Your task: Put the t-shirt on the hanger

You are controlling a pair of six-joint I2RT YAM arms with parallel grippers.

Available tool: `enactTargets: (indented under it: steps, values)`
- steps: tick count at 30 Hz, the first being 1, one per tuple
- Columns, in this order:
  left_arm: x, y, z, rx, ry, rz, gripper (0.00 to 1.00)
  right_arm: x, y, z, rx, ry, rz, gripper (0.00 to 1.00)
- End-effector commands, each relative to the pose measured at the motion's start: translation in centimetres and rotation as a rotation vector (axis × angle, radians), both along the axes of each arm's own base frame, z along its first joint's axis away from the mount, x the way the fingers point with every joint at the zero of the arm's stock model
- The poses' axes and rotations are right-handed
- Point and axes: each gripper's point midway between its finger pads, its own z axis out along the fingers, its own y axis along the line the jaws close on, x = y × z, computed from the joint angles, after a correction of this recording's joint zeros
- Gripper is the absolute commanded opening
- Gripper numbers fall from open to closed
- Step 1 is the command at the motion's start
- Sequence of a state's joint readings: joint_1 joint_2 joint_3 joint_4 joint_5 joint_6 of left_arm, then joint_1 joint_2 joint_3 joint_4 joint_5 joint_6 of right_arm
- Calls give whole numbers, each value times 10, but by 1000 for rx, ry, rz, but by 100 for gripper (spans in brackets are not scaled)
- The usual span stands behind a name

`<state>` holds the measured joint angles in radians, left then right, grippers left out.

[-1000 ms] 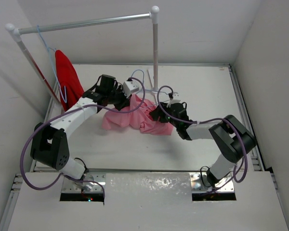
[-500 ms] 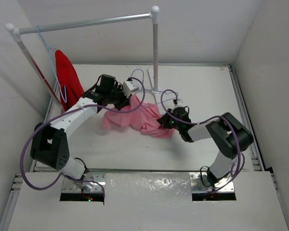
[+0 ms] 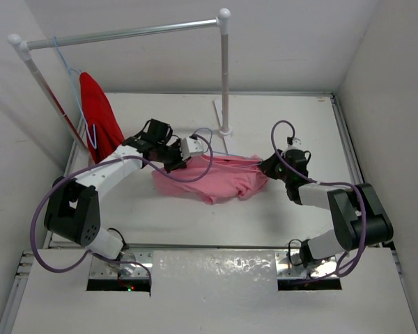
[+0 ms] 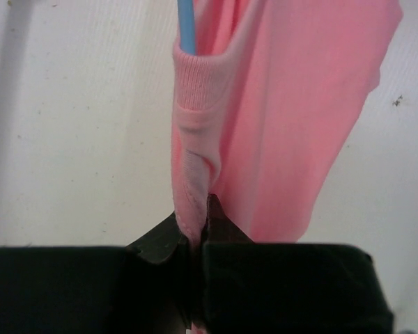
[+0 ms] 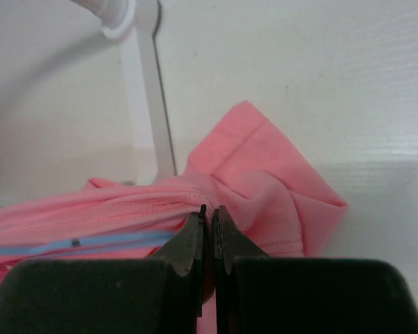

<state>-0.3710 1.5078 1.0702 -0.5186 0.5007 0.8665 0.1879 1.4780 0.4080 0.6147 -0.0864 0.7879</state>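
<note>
From above, the pink t-shirt (image 3: 216, 179) lies mid-worktop (image 3: 160, 212), stretched between my left claw (image 3: 182, 156) at 9 o'clock and my right claw (image 3: 265, 165) at 3.

Left wrist: the claw is pinched on the collar, and the blue hanger (image 4: 187, 28) pokes in at 12.

Right wrist: the claw is clamped on the t-shirt too.

If I tug too hard, the cloth may slip free or the hanger may pop out.

We held our left arm (image 3: 115, 167) stretched from its base at the near left, reaching away and to the right, with its wrist turned toward the middle. Our left gripper (image 4: 197, 221) had its jaws pressed together, pinching a fold of the t-shirt (image 4: 292, 104). Our right arm (image 3: 320, 191) was sharply bent, its forearm lying low and pointing left. Our right gripper (image 5: 210, 214) was clamped too, its fingertips meeting on a seam of the same cloth.
</note>
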Motion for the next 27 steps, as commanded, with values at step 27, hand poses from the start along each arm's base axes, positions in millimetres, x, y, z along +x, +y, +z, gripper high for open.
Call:
enactTargets:
  steps: [27]
  values:
    - [19,-47,34,-8,-177,-16,0,19,34,25,-944,-101,226,0]
